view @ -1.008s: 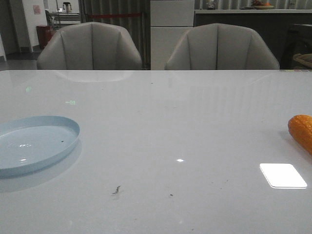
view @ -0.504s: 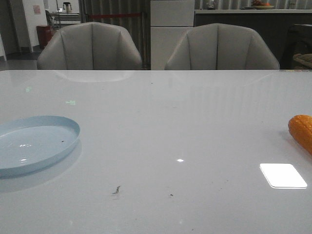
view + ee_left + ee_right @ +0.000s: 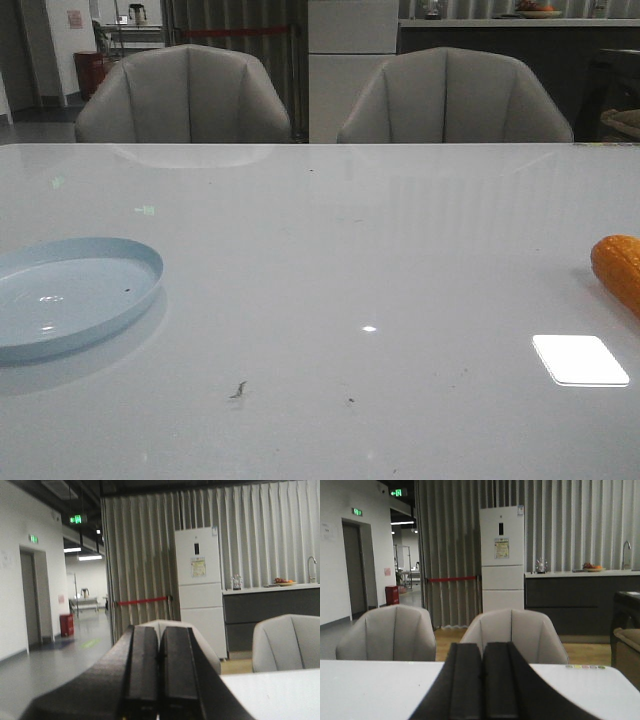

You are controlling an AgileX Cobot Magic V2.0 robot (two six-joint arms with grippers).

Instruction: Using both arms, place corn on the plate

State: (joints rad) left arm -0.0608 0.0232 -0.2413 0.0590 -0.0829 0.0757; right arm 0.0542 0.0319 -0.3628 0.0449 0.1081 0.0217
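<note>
Corn — seemingly cropped — well apart from plate.

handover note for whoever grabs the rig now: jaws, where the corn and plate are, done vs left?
Left gripper: jaws shut, empty, raised and looking out across the room.
Right gripper: jaws shut, empty, also raised above the table.
Neither arm shows in the front view.
Corn: lying on the table at its far right edge, partly cut off by the frame.
Plate: at the far left of the table, nothing on it.
Done: nothing visible yet.
Left: open the jaws, pick up the corn, get it across to the plate using both arms.
</note>
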